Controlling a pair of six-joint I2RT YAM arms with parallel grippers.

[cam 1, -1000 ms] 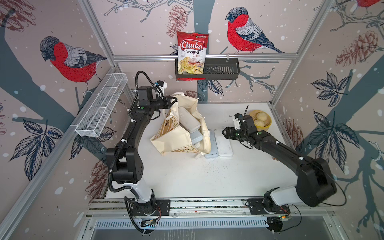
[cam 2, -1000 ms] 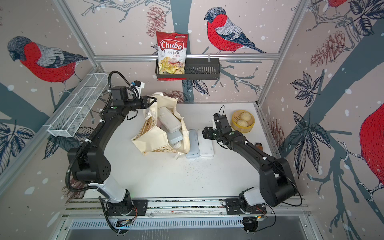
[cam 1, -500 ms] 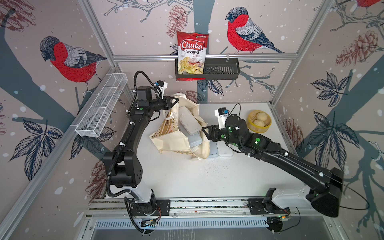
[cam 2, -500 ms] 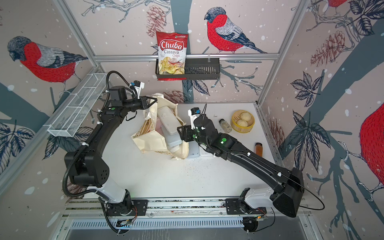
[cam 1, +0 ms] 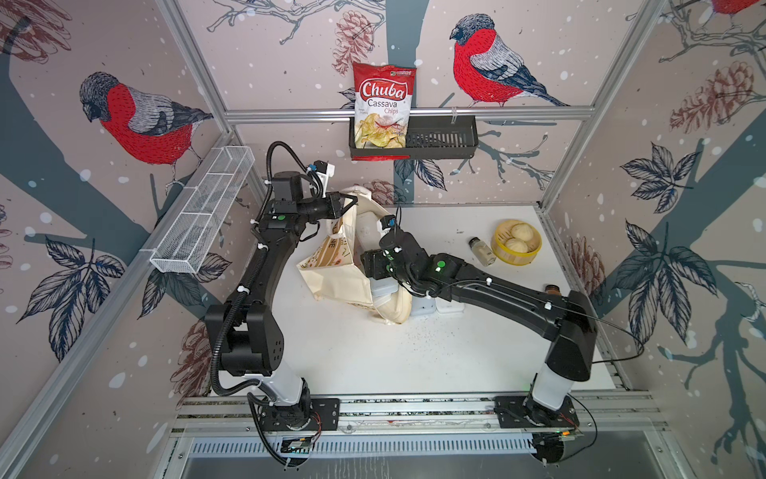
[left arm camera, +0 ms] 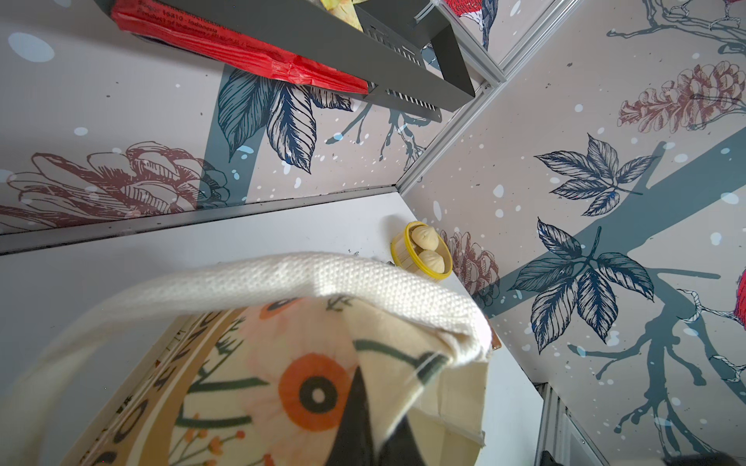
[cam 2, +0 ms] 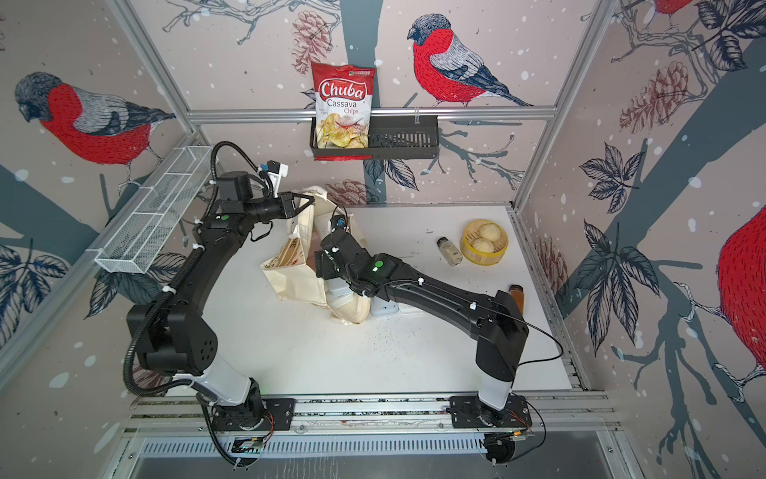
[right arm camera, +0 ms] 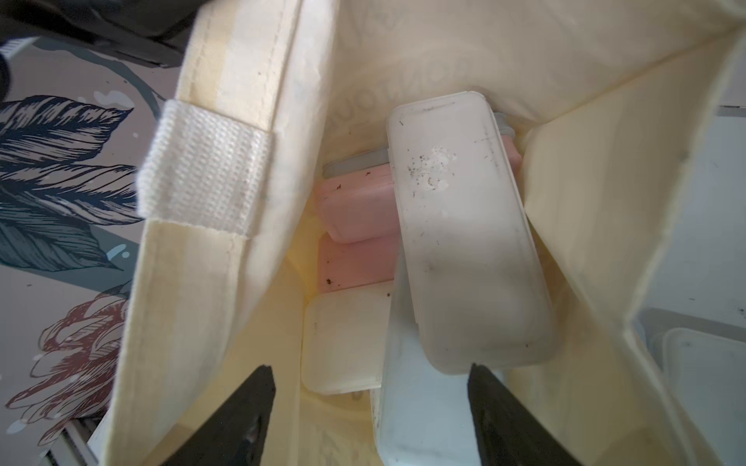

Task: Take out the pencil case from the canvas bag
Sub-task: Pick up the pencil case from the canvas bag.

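White desk [cam 1: 373, 361] carries the canvas bag [cam 1: 335, 273] by its back edge, left of centre; the left gripper [cam 1: 351, 201] is clamped on the bag at its rim, holding the mouth open. The right gripper [right arm camera: 369, 373], jaws apart, faces the topmost white pencil case [right arm camera: 464, 242] inside; an off-centre closure may pinch fabric or drag the pink cases [right arm camera: 355, 210].

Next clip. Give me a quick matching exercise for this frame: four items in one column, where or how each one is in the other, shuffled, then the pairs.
Items
1. chip bag
2. steamer basket
3. left gripper
4. right gripper

States
a. open, facing into the canvas bag
b. in the black wall basket
c. shut on the canvas bag
d. on the table, far right corner

Pairs: 1-b, 2-d, 3-c, 4-a
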